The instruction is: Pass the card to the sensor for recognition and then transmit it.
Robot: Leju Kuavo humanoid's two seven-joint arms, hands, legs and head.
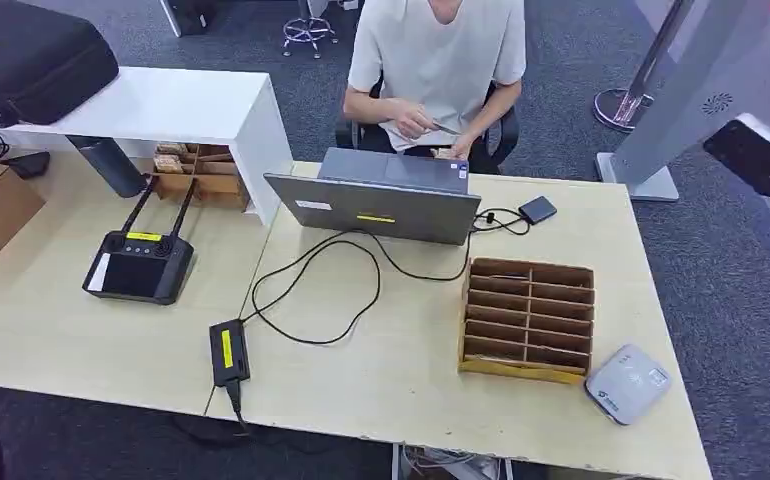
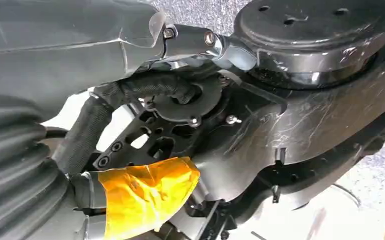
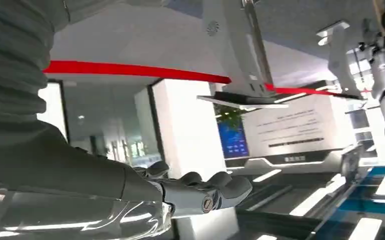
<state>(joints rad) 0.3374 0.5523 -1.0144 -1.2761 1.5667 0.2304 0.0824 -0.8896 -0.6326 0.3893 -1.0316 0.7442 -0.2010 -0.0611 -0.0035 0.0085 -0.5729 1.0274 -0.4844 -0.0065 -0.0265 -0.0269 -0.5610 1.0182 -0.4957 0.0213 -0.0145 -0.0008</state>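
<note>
- One white sensor (image 1: 628, 383), flat, at the near right corner of the table (image 1: 411, 400).
- One wooden slotted box (image 1: 528, 318), touching or just beside the sensor on its left. Its dividers run along the table's near edge and its slots open upward.
- One small pale card, held by the person behind the laptop. The slots look dark and too small to read, so whether a card stands in the box cannot be told.
- One right hand (image 3: 200, 192), seen from its wrist with fingers stretched out and holding nothing, against a bright hall and not the table.
- One left hand (image 2: 70, 55), seen from its wrist as a grey cover pressed close to dark machine parts. Whether its fingers are apart or together cannot be told.
- Deciding relation: box and sensor both lie toward the table's right edge, so the right arm is probably the nearer one, reaching forward and tilted upward.
- One laptop (image 1: 376, 205) at the far edge, with a person (image 1: 436, 60) seated behind it.
- One black power brick (image 1: 229, 352) at the near left corner, its cable looping to the laptop.
- The head view alone shows the table layout, and the wrist views alone show the hands.
</note>
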